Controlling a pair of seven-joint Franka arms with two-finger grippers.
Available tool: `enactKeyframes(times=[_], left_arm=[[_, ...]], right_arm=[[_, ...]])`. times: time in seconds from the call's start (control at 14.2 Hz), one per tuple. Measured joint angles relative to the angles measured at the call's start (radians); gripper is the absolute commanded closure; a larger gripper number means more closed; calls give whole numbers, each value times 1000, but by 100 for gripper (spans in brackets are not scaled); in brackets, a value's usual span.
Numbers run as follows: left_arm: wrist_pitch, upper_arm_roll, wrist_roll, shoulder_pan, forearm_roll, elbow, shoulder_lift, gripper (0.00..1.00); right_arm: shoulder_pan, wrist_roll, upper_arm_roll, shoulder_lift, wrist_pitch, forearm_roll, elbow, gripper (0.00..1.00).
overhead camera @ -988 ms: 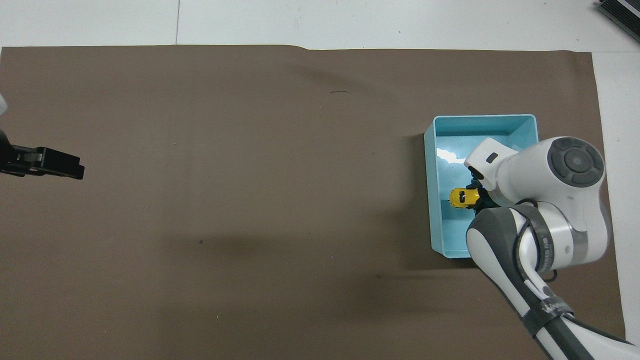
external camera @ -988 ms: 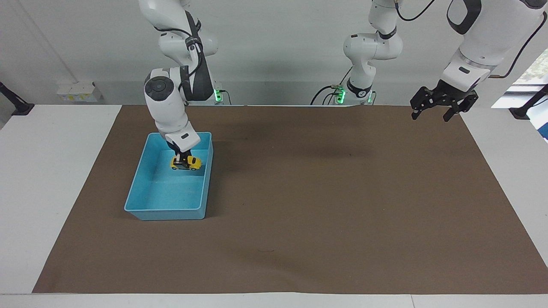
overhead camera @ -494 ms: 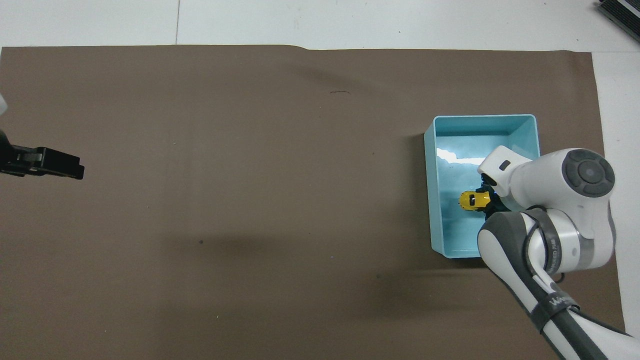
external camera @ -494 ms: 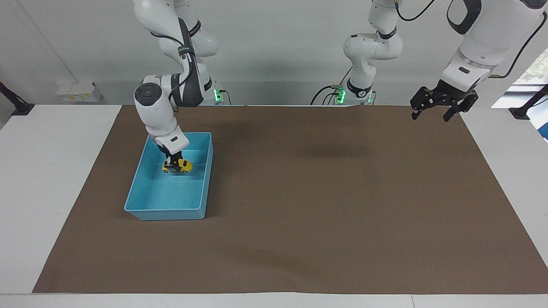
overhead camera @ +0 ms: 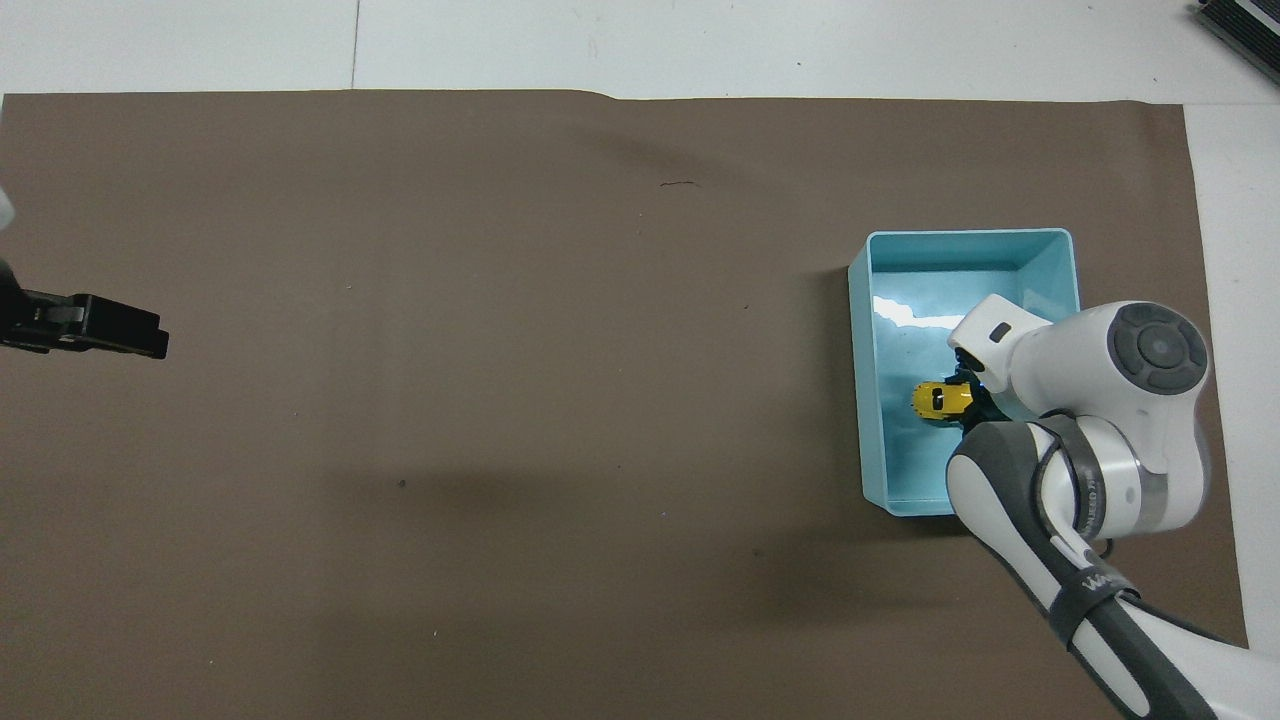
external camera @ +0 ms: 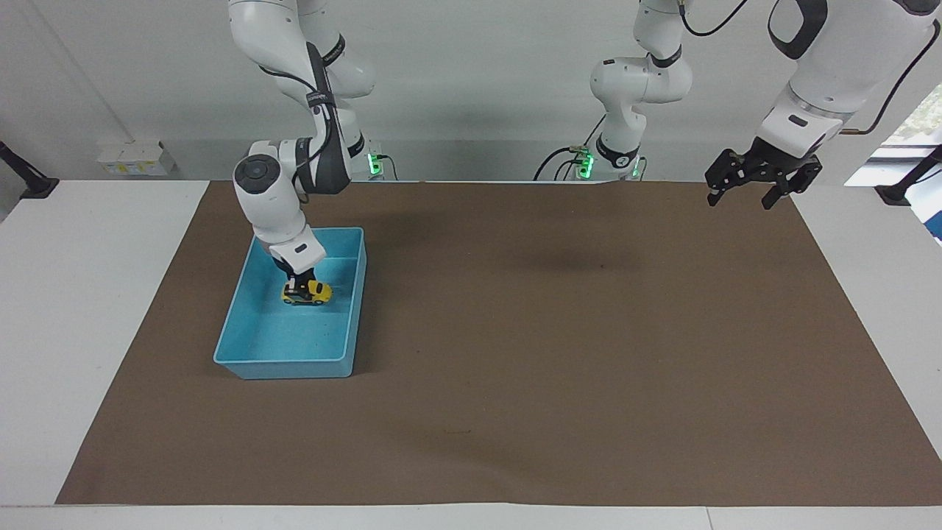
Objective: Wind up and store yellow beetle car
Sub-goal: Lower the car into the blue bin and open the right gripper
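Lowering the yellow beetle car [external camera: 307, 293] into the light blue bin [external camera: 243, 366], apparently onto its floor, the right gripper [external camera: 298, 280] grips it (left gripper [external camera: 743, 193] waits open) and must release next.

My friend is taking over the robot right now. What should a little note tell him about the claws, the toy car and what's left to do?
Right claw: down inside the light blue plastic bin, shut on the tiny yellow beetle toy car.
Left claw: open, holding nothing, waiting in the air over the brown mat at the left arm's end of the table.
Car: low in the bin, at or just above its floor; I cannot tell if it touches.
Done: car brought into the bin.
Left: let go of the car and lift the right claw out. Whether it was wound up does not show.
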Motion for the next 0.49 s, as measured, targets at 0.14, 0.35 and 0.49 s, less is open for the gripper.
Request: enactKeyframes(times=[0.14, 0.35, 0.49], left_arm=[[0, 0, 0, 0, 0, 0, 0, 0], [0, 0, 0, 0, 0, 0, 0, 0], [0, 0, 0, 0, 0, 0, 0, 0]], right_arm=[[0, 0, 0, 7, 10, 0, -2, 73], [1, 0, 2, 25, 22, 0, -2, 17], [2, 0, 5, 26, 24, 0, -2, 1]])
